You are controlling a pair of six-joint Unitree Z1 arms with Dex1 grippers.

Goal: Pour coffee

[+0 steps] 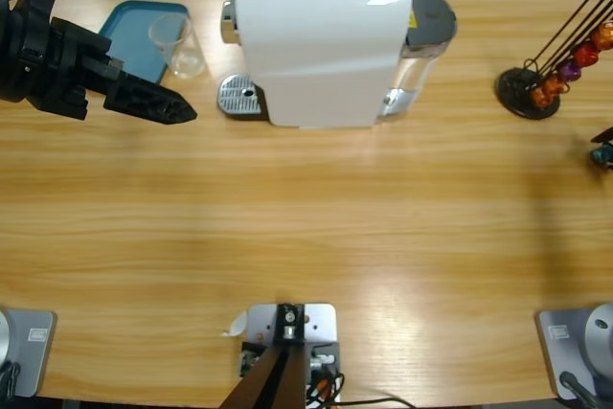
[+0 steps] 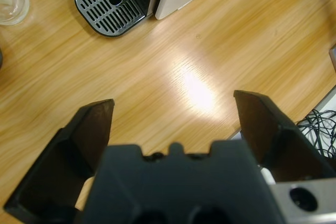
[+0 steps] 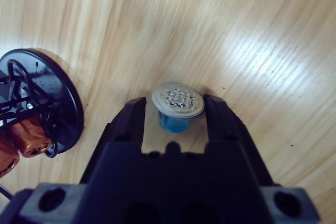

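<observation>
No coffee shows in any view. An empty clear glass [image 1: 179, 43] stands beside a teal tray [image 1: 129, 31], and its rim shows in the left wrist view as the glass [image 2: 11, 3]. The white coffee machine [image 1: 326, 45] has a metal drip grate [image 1: 239, 98], the same grate [image 2: 113, 1] seen ahead of my left gripper. My left gripper [image 1: 180, 112] hovers wide open and holds nothing, just left of the grate. My right gripper [image 3: 174, 109] straddles a blue capsule [image 3: 177, 106] with a foil top. Its jaws stand close beside the capsule, with a thin gap at the left one.
A black wire capsule rack [image 1: 536, 88] with orange and purple capsules stands at the far right, and its base [image 3: 37, 103] lies just left of my right gripper. The blue capsule [image 1: 604, 154] sits at the table's right edge. Bare wood fills the table's middle and front.
</observation>
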